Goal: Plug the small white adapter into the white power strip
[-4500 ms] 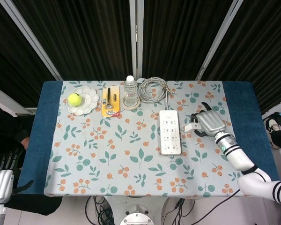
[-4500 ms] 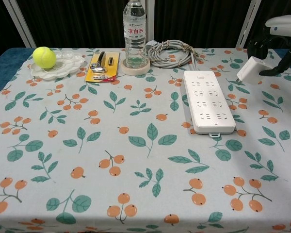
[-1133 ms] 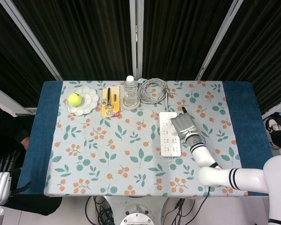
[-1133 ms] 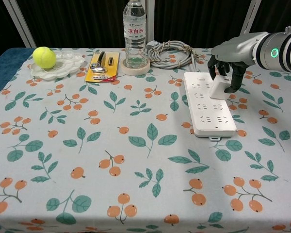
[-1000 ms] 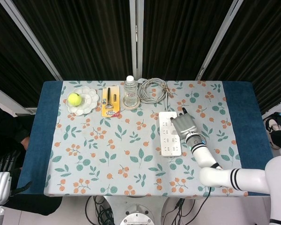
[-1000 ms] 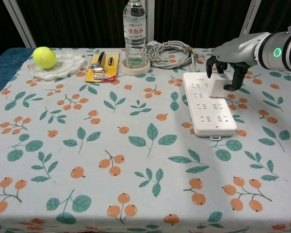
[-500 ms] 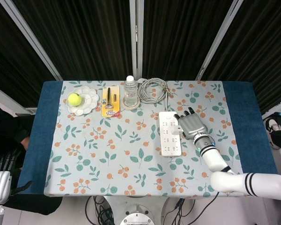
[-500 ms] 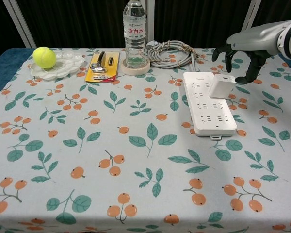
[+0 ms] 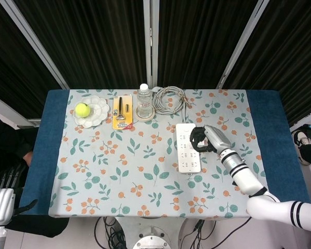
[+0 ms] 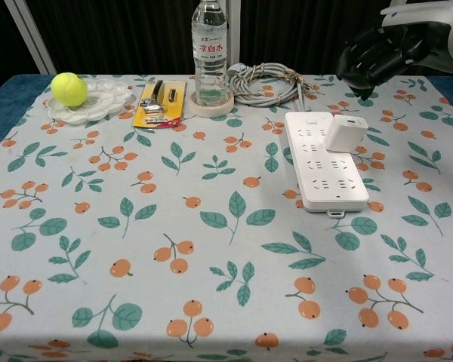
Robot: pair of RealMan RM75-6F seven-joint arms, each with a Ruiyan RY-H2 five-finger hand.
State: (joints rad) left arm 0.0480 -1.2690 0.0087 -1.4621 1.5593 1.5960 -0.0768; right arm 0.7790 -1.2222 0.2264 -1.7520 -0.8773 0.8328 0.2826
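Note:
The white power strip (image 10: 321, 173) lies lengthwise on the floral tablecloth, right of centre. The small white adapter (image 10: 345, 132) stands on the strip's far right corner, and no hand touches it. My right hand (image 10: 374, 59) hovers above and behind the adapter with its dark fingers loosely bent and holding nothing. In the head view the right hand (image 9: 205, 139) covers the upper right of the strip (image 9: 186, 158) and hides the adapter. My left hand (image 9: 8, 206) is held above table height, just left of the table's front left corner, fingers stretched out and empty.
A coiled grey cable (image 10: 268, 83) lies just behind the strip. A water bottle (image 10: 210, 45) stands on a coaster, with a yellow tool card (image 10: 160, 102) to its left. A tennis ball (image 10: 69, 88) rests on a white plate (image 10: 106, 96) at the far left.
My right hand carried the adapter over to the strip, set it on the far right corner and let go. It has since risen up and back. The adapter stays on the strip.

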